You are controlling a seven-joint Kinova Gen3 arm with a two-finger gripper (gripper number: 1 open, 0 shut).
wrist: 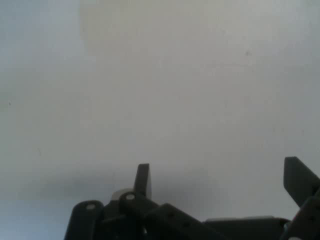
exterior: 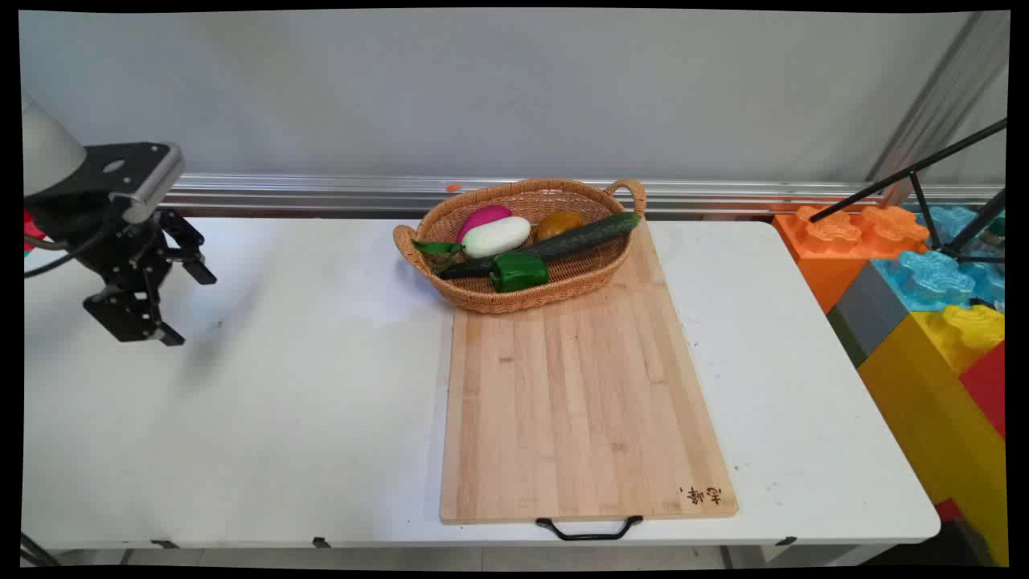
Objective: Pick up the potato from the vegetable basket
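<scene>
My black gripper (exterior: 189,310) hangs open over the bare left part of the white table (exterior: 281,386), holding nothing. In the hand view the gripper (wrist: 220,177) shows its two fingers spread wide, with only plain white tabletop between them. Far to its right, a wicker basket (exterior: 482,299) rests on the far end of a wooden cutting board (exterior: 579,402). Inside the basket lie a long dark cucumber (exterior: 587,235), a green pepper (exterior: 518,273), a white eggplant (exterior: 496,237), a pink vegetable (exterior: 484,217) and a brownish-yellow one (exterior: 559,224).
Large plastic blocks (exterior: 924,322) in orange, blue, yellow and red are stacked past the table's right edge, with a black tripod (exterior: 924,189) above them. A metal rail (exterior: 321,193) runs along the table's far side. The board has a black handle (exterior: 589,531) at the near edge.
</scene>
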